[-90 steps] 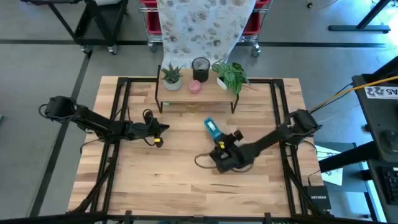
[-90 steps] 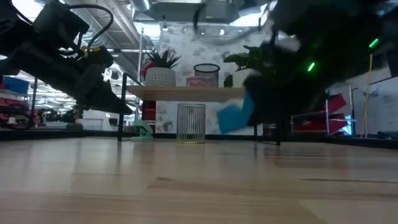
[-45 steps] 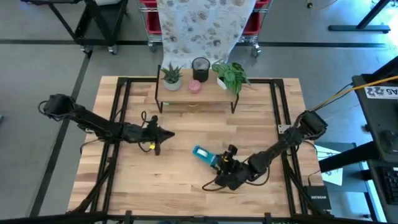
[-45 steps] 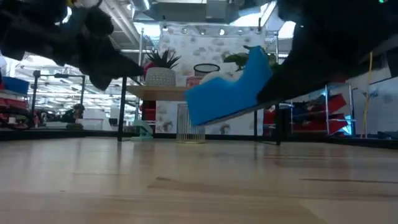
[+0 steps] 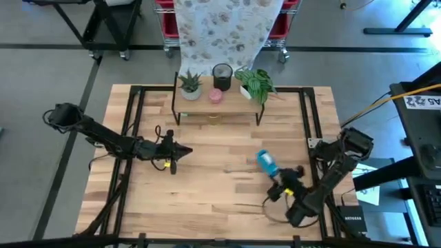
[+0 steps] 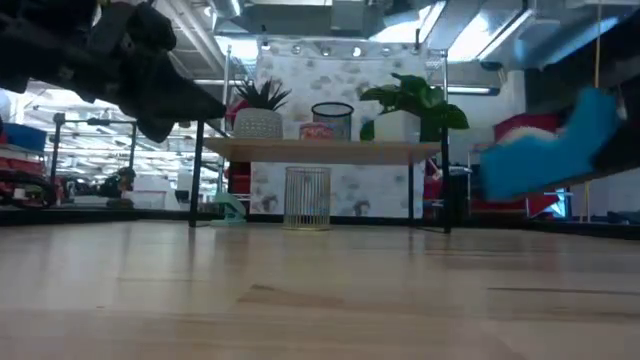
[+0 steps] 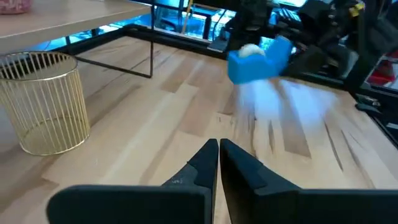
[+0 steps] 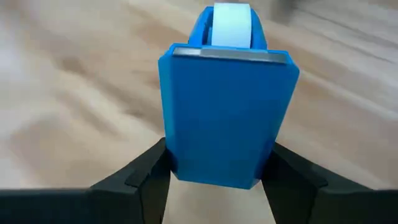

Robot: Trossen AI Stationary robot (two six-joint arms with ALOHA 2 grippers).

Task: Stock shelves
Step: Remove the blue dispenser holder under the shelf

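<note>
The shelves [image 5: 215, 103] stand at the table's far middle on thin black legs. Their plank top carries a succulent [image 5: 191, 84], a black cup [image 5: 222, 72], a pink item [image 5: 216, 95] and a leafy plant [image 5: 256, 83]. A gold wire basket [image 6: 307, 197] stands under the plank. My right gripper [image 5: 279, 178], near the table's right front, is shut on a blue tape dispenser [image 5: 267, 163]. My left gripper [image 5: 180, 148] hovers shut and empty over the table's left middle. My right gripper pinches the blue dispenser between its two fingers [image 8: 146, 169], one on each side of the body's end [image 8: 186, 168] nearest the wrist. The fingers come slanting from the table's near right. The dispenser [image 6: 545, 160] is clear of the table and tilted, its tape-roll end [image 8: 231, 22] pointing away.
Black rails [image 5: 134, 131] run along the tabletop's left and right sides. A broad stretch of bare wood [image 5: 207, 186] lies between the two grippers and the near edge. Beyond the far edge stand a patterned cloth [image 5: 224, 31] and red bins.
My right gripper has carried the blue dispenser from the table's middle in front of the shelves toward the near edge, then swung it toward the right edge. The dispenser has stayed lifted and has turned about with the gripper.
</note>
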